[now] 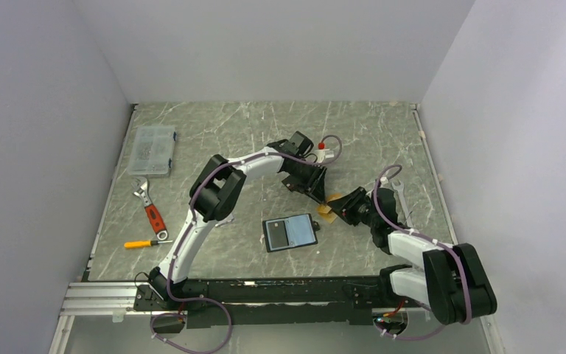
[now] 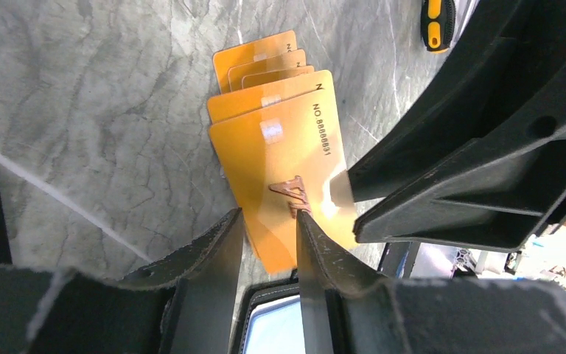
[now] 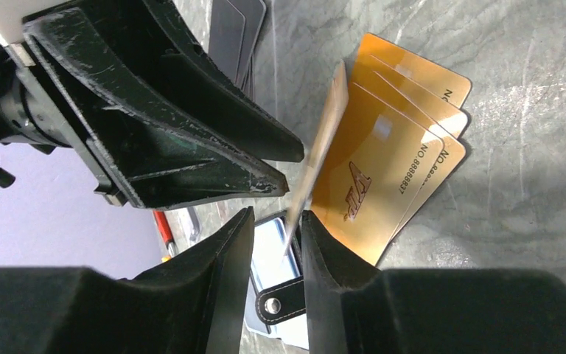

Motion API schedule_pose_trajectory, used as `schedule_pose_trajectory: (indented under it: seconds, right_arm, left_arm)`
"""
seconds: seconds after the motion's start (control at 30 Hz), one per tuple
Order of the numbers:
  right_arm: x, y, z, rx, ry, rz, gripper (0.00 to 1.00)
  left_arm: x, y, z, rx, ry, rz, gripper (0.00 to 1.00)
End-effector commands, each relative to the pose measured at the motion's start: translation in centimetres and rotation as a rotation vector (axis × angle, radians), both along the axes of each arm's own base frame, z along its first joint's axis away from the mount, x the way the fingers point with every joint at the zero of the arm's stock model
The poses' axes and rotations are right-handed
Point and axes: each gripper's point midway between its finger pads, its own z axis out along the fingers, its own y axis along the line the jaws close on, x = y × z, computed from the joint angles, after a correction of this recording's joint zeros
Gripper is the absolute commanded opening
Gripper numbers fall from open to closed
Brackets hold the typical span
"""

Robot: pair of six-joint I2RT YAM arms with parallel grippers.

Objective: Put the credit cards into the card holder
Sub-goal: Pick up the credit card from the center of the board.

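- Both arms meet over the credit cards [image 1: 329, 209], which sit at about 3 o'clock from the table's middle.
- The orange cards lie fanned on the marble table [image 1: 214, 133], overlapping, printed faces up.
- One card [image 3: 323, 133] is tipped up on its long edge, seen edge-on from the right wrist!
- The left gripper [image 1: 318, 189] comes in from 11 o'clock, its claw spread a little, both tips right against that raised card's face.
- The right gripper [image 3: 278, 221] closes in from 4 o'clock, and the raised card's edge runs down into the narrow gap of its claw, close against one finger.
- A sliver of space shows on the card's other side, so I cannot tell whether the claw is truly pinching it.
- The card holder [image 1: 290, 232] lies open and flat at 7 o'clock from the cards, near them but not touching, bluish pockets up, snap tab showing.
- Dark cards [image 3: 228, 33] lie flat just beyond the left claw.
- Way off at 10 o'clock is a clear box of screws [image 1: 152, 150].
- A red-handled wrench [image 1: 149, 209] and a yellow screwdriver [image 1: 144, 243] lie at 8 o'clock.
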Motion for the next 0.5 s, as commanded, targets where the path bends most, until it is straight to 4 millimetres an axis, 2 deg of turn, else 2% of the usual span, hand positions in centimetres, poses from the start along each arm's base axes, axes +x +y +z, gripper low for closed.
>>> schedule_pose_trajectory:
  seconds: [0.0, 0.2, 0.3, 0.47]
  right_arm:
    - [1.7, 0.4, 1.4, 0.008, -0.065, 0.016, 0.33]
    - [1.7, -0.2, 0.1, -0.033, -0.009, -0.009, 0.29]
    - [1.9, -0.5, 0.0, -0.055, 0.001, -0.016, 0.21]
    - [2.0, -1.1, 0.1, -0.093, 0.006, -0.027, 0.07]
  left_arm:
    - [-0.7, -0.4, 0.6, -0.042, 0.016, -0.025, 0.38]
    - [-0.6, -0.3, 1.2, -0.055, 0.015, -0.026, 0.38]
    - [-0.2, -0.1, 1.6, -0.064, 0.017, -0.018, 0.38]
    - [1.3, 0.5, 3.8, -0.101, 0.007, 0.013, 0.39]
